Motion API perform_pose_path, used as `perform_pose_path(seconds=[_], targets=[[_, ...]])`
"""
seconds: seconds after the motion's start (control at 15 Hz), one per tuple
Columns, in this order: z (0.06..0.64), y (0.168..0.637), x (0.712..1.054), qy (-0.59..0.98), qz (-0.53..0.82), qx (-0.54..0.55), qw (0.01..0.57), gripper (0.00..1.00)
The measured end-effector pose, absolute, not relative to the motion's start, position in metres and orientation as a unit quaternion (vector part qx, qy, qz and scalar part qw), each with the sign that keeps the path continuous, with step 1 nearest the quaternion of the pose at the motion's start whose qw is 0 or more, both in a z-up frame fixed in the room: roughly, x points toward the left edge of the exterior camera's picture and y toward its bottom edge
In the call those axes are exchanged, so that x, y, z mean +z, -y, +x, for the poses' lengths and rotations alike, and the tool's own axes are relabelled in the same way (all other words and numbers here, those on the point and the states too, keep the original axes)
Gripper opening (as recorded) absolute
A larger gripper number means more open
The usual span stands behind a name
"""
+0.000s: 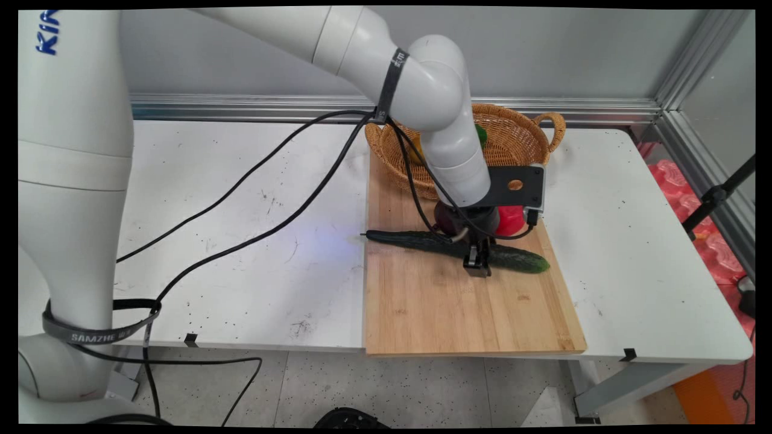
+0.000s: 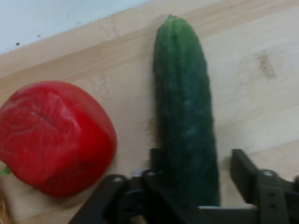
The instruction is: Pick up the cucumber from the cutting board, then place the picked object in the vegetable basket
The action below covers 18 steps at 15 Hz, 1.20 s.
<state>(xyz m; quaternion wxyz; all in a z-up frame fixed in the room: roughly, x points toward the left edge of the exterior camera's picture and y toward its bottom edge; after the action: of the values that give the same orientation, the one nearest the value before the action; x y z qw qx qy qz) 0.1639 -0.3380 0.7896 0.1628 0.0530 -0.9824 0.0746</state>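
Main view: end effector (image 1: 477,263) low over cucumber (image 1: 458,246) mid cutting board (image 1: 464,301), basket (image 1: 512,141) behind | Hand view: fingers (image 2: 245,170) parted, straddling cucumber (image 2: 187,121), unclamped; red pepper (image 2: 56,137) beside | Advice: centre, close gently.

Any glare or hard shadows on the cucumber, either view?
Main view: even light, no glare on the cucumber, only a soft shadow on the board. Hand view: faint sheen along it, soft shadow beside the red pepper, open pincer straddling it.

White table (image 1: 241,241) against grey wall (image 1: 543,48); speckled floor (image 1: 392,386) below
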Motion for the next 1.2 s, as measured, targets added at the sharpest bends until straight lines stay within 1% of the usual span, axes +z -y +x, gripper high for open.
perform_pose_path(seconds=[0.47,0.67,1.0,1.2], targets=[[0.172,0.335,0.802,0.983,0.044,0.075,0.16,0.0],[0.176,0.332,0.825,0.981,0.046,0.077,0.172,0.0],[0.198,0.322,0.885,0.975,0.064,0.084,0.193,0.0],[0.211,0.318,0.913,0.973,0.072,0.089,0.199,0.0]])
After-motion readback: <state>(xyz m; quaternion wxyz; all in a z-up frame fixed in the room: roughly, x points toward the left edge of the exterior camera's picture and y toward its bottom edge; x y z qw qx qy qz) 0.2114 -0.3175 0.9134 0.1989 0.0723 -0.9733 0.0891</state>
